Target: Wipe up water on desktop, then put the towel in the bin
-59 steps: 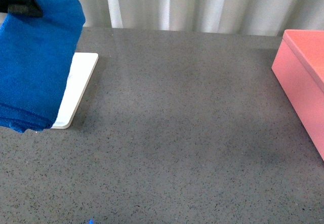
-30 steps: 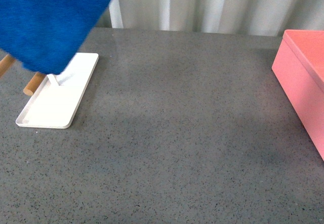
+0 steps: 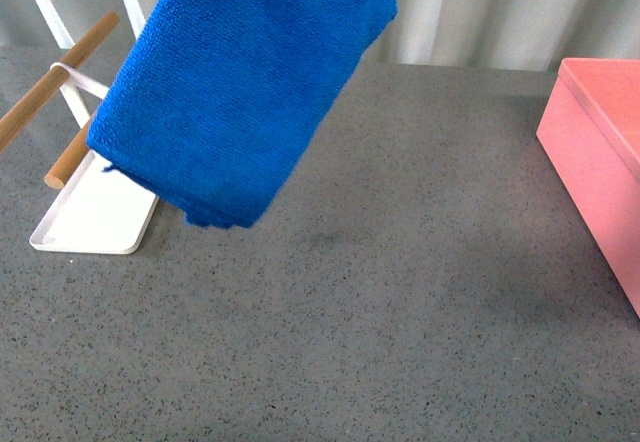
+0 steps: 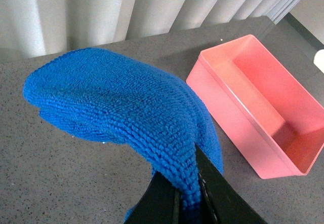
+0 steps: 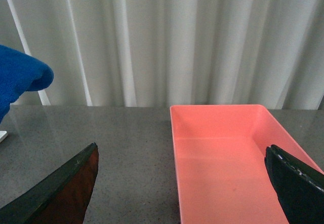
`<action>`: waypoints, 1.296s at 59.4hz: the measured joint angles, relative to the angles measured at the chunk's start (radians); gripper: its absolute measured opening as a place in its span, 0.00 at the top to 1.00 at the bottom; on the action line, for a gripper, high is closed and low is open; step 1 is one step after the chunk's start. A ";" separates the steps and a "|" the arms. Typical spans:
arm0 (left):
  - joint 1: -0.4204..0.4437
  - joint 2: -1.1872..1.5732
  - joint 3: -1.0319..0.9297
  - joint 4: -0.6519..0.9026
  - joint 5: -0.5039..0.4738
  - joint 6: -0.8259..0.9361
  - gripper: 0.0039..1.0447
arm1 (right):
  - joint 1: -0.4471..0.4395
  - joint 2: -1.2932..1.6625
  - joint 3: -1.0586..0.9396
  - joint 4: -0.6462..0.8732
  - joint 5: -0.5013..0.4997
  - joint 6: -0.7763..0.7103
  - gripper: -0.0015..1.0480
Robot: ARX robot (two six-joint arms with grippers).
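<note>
Across the upper left and centre of the front view, the towel (image 3: 250,82) hangs slanted in the air, its top running out of the frame and its lower end low over the desktop (image 3: 400,302). That lower end covers the right edge of a white tray (image 3: 90,222) at the left of the frame. Two wooden rods (image 3: 55,77) slant above the tray on a thin white frame. A faint shadow lies on the desktop just right of the towel's lower end. The bin (image 3: 600,162) stands on the desktop at the right edge of the frame, well apart from the towel. A pale curtain (image 3: 480,12) closes off the back.

The left wrist view shows the left gripper (image 4: 188,188) clamped on the towel: its two black fingers (image 4: 220,196) pinch a fold, and the cloth bulges out beyond them, with the bin beyond it. In the right wrist view the right gripper (image 5: 181,150) is spread wide and holds nothing. The bin lies on the desktop between its fingers (image 5: 61,188).
</note>
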 joint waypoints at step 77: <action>-0.002 0.000 0.000 0.000 0.000 0.000 0.97 | 0.282 1.899 1.015 0.415 -0.785 0.235 0.07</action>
